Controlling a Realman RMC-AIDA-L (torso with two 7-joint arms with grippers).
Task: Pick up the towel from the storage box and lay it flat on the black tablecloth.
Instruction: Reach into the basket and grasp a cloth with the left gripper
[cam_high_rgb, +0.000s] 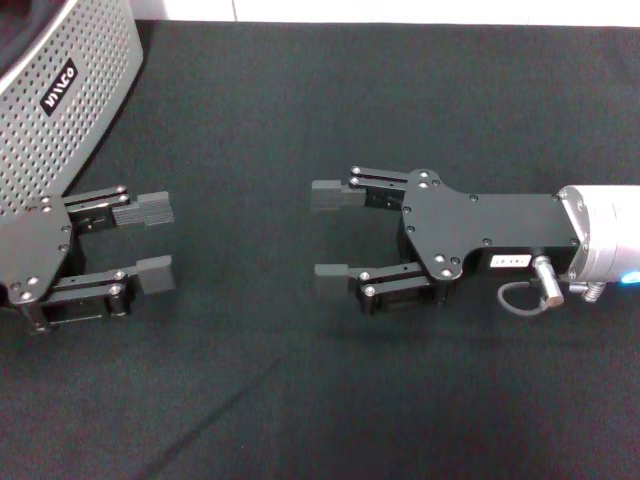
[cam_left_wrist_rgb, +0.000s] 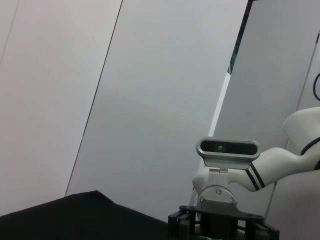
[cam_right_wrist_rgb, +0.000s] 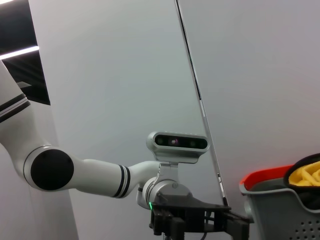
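The storage box (cam_high_rgb: 60, 90) is a light grey perforated bin with a black label, at the far left on the black tablecloth (cam_high_rgb: 330, 390). The head view does not show the towel. In the right wrist view the box (cam_right_wrist_rgb: 277, 212) holds the bright yellow towel (cam_right_wrist_rgb: 306, 176), bunched up with a dark edge above the rim. My left gripper (cam_high_rgb: 160, 242) is open and empty, just in front of the box, high over the cloth. My right gripper (cam_high_rgb: 322, 235) is open and empty at the middle, facing the left one.
Something red-orange (cam_right_wrist_rgb: 264, 178) sits at the box's rim beside the towel. The tablecloth's edge (cam_left_wrist_rgb: 75, 212) shows in the left wrist view, with pale wall panels behind it. A white strip runs along the table's far edge (cam_high_rgb: 400, 10).
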